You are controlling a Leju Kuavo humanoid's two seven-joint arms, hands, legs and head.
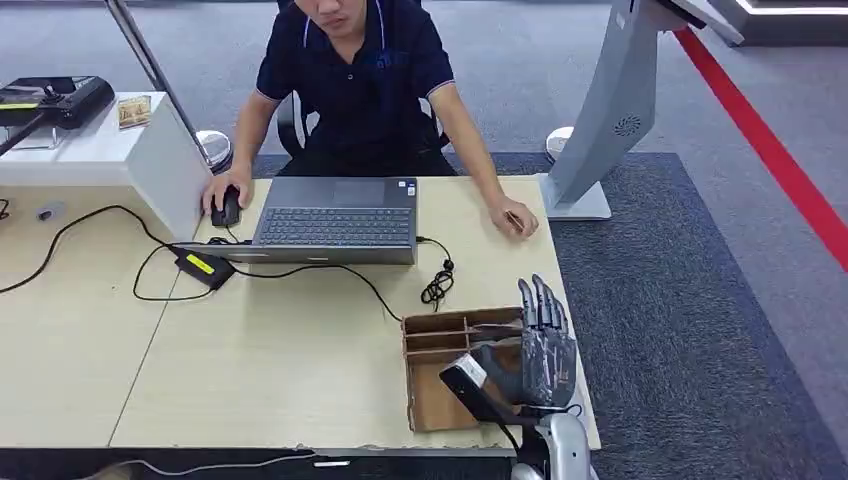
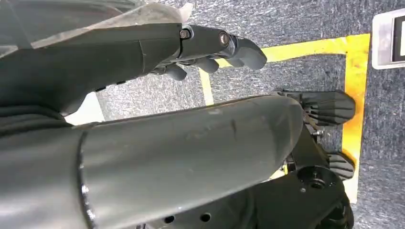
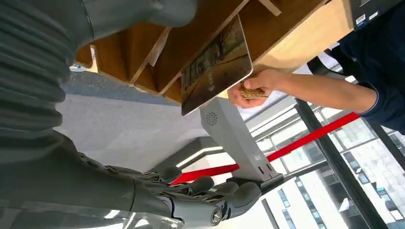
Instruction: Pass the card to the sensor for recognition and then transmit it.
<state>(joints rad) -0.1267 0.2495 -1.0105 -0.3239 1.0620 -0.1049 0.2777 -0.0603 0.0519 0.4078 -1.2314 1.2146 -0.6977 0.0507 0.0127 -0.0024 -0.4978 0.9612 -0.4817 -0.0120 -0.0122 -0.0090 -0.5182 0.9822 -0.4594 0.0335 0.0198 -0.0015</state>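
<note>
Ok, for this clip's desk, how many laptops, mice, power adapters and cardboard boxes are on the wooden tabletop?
Grey open laptop: 1
Black computer mouse: 1
Black power adapter with yellow label: 1
Brown divided cardboard box: 1
Total: 4

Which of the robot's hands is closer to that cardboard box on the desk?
The right. The right hand is at the cardboard box, its fingers over the box's far corner. The left hand hangs down over the carpet floor, away from the desk.
</note>
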